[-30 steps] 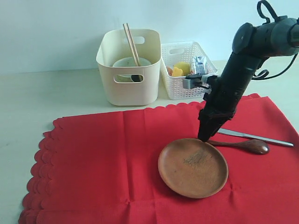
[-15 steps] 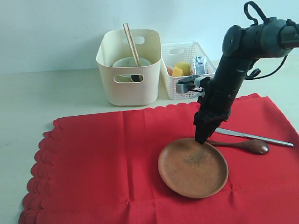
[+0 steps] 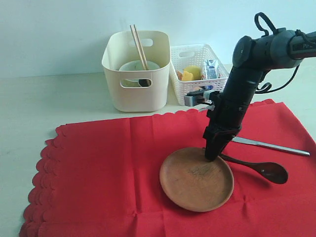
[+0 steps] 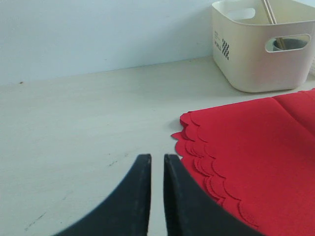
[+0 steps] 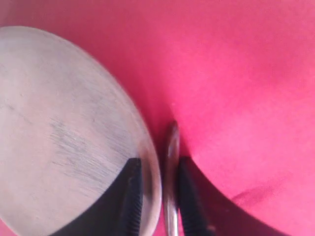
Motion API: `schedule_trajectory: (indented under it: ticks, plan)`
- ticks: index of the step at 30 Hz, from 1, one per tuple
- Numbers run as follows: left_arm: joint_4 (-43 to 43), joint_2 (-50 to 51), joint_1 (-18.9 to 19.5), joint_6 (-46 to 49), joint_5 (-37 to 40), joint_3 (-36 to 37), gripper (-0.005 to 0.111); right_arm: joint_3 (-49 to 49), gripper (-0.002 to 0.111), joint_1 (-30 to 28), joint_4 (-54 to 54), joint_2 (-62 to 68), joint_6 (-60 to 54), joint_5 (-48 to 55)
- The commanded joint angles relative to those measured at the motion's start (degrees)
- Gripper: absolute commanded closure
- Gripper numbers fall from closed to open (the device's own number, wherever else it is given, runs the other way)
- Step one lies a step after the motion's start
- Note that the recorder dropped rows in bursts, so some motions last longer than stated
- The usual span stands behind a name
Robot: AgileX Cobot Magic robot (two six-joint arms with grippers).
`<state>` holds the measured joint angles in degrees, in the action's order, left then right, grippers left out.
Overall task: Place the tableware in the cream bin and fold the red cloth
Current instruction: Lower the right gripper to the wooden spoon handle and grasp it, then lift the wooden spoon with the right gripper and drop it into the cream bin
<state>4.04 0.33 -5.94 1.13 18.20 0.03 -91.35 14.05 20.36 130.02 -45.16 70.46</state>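
Note:
The red cloth (image 3: 98, 163) lies spread on the table. On it rests the round wooden plate (image 3: 196, 179), with the dark wooden spoon (image 3: 269, 170) and the silver knife (image 3: 274, 146) to its right. My right gripper (image 3: 211, 157) points down at the plate's far rim. In the right wrist view its jaws (image 5: 156, 167) are closing around the plate's (image 5: 59, 128) rim and the spoon handle (image 5: 171, 162) together. The cream bin (image 3: 136, 94) holds the pale bowl (image 3: 132, 66) and chopsticks (image 3: 138, 47). My left gripper (image 4: 157, 162) hovers shut and empty over bare table beside the cloth's (image 4: 256, 147) scalloped edge.
A white lattice basket (image 3: 195, 84) with food and a carton stands right of the cream bin (image 4: 256, 54). The pale table runs left of and behind the cloth. A light wall backs the scene.
My right gripper dropped onto the plate's rim and closed partway. The plate slid a little left and nearer the front, and the spoon swung its bowl toward the front.

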Motion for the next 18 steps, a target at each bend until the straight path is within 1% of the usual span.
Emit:
schedule_trajectory:
  ticks: [1,12,14,18]
  plan:
    - [0.3,-0.3,-0.3,0.2,-0.3,0.0,0.095,0.2,0.108,0.0,-0.9,0.1,-1.8,-0.5]
    - [0.3,-0.3,-0.3,0.2,-0.3,0.0,0.095,0.2,0.108,0.0,-0.6,-9.6,-2.1,-4.6]
    - [0.3,-0.3,-0.3,0.2,-0.3,0.0,0.095,0.2,0.108,0.0,1.5,-11.7,-2.2,-6.4]
    - [0.3,-0.3,-0.3,0.2,-0.3,0.0,0.095,-3.2,0.108,0.0,7.7,-14.9,-3.6,-7.4]
